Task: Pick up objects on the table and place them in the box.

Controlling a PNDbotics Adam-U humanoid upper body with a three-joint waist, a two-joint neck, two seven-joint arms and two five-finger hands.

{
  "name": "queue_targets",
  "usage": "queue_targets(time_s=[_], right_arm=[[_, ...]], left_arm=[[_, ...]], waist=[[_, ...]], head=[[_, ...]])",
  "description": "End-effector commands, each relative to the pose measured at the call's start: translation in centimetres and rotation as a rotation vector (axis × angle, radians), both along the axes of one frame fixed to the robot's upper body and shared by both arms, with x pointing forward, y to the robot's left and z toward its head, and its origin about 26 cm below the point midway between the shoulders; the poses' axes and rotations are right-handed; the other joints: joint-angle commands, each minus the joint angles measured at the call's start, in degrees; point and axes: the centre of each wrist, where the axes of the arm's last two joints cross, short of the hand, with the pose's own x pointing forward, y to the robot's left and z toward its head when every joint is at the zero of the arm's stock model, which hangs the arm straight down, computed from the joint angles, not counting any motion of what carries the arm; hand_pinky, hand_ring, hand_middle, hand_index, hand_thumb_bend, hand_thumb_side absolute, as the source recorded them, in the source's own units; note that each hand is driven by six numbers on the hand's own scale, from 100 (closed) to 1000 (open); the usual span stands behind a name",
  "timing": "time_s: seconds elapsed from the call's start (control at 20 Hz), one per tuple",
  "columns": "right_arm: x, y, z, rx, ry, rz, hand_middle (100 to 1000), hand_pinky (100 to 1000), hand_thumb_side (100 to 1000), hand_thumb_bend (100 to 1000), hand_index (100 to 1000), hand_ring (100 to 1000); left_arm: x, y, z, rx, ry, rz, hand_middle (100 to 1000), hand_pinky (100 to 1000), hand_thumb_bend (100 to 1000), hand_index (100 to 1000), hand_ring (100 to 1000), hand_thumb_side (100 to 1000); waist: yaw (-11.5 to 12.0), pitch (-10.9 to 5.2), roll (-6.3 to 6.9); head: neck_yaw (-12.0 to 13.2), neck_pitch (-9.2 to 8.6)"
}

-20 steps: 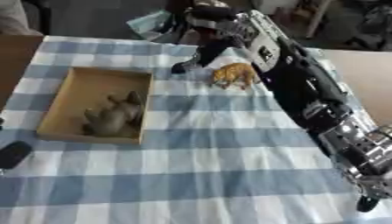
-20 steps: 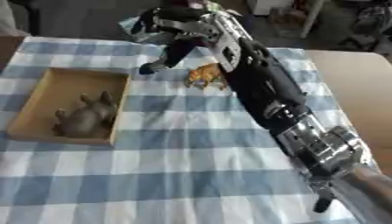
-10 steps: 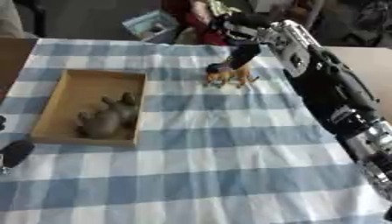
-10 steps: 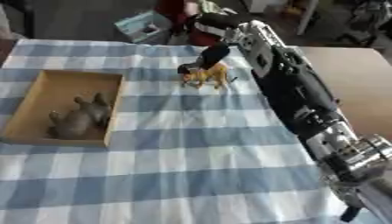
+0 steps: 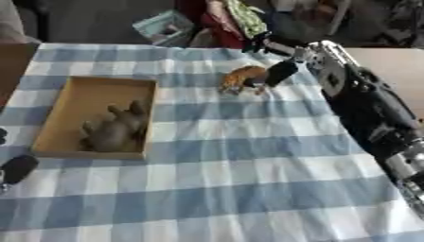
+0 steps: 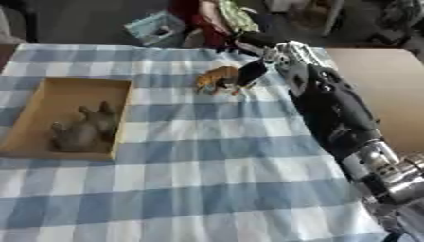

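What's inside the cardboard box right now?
One grey animal figure lies in the box. The floor under the figure is covered. The orange animal figure stands outside on the cloth.

Checked cloth (image 5: 248, 142); matt cardboard box (image 5: 58, 118).

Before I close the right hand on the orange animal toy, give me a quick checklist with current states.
1. Right hand at the orange animal toy: ok, a finger reaches down at the toy's right side.
2. Fingers curled round the toy: not yet.
3. Toy on the checked tablecloth, not lifted: ok.
4. Cardboard box has room: ok, the grey animal toy fills the near half only.
5. Path from toy to box clear: ok, bare cloth between.
6. Left hand out of the way: ok, at lower left edge.
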Motion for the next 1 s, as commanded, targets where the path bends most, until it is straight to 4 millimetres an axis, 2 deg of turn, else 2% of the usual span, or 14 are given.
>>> queue_targets(time_s=[0.05,0.4,0.5,0.7,1.0], right_arm=[[-0.2,-1.0,1.0,-0.016,-0.026,-0.03,797,743,480,462,850,814],[-0.2,-1.4,-0.1,-0.008,-0.021,-0.054,768,721,456,421,812,790],[-0.2,-1.3,-0.2,-0.004,-0.026,-0.052,728,692,447,400,777,750],[-0.1,-1.1,-0.3,0.001,-0.039,-0.04,606,607,423,334,652,631],[-0.1,-0.8,-0.1,0.02,-0.07,-0.028,503,519,412,222,546,535]], left_arm=[[-0.1,0.4,0.7,0.01,-0.025,0.008,512,528,830,672,532,321],[-0.2,0.3,0.6,0.008,-0.025,0.008,512,527,833,672,532,319],[-0.2,0.3,0.6,0.007,-0.024,0.008,512,527,833,672,532,319],[-0.2,0.3,0.5,0.006,-0.021,0.009,512,527,835,672,532,319],[-0.2,0.4,0.5,0.008,-0.021,0.011,512,527,835,672,533,319]], waist=[[0.1,-0.77,0.23],[0.7,-0.1,0.62],[0.7,0.1,0.76],[0.6,0.31,0.97],[0.3,0.19,0.96]], head=[[-0.1,-0.6],[-0.2,-0.81],[-0.3,-0.7],[-0.3,-0.46],[-0.3,-0.42]])
